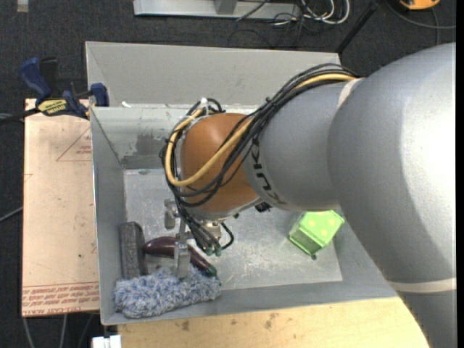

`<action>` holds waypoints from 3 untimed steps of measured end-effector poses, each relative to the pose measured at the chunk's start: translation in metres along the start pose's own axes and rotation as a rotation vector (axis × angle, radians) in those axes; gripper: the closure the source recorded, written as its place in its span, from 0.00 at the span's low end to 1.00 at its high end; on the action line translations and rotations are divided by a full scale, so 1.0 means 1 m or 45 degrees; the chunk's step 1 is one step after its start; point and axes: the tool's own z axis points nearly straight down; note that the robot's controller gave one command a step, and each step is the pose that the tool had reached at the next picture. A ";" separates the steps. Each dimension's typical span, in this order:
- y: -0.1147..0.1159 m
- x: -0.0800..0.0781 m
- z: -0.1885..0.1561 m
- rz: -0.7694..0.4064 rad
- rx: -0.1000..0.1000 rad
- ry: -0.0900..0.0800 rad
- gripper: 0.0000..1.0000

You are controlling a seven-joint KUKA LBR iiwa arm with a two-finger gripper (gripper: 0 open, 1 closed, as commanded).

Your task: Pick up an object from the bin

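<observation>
Toward the bin's (109,194) 7 o'clock corner, the end effector (185,258) hangs over a dark maroon oblong (161,249) lying along 9-to-3; open or closed, I cannot tell.

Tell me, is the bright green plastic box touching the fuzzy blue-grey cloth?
No, the bright green plastic box lies apart on the right, while the fuzzy blue-grey cloth sits at the lower left.
</observation>
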 end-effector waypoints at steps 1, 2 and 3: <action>-0.002 0.002 -0.035 0.041 -0.002 -0.002 0.00; -0.006 0.010 0.034 0.153 0.005 0.012 0.00; -0.006 0.020 0.038 0.271 0.000 0.000 1.00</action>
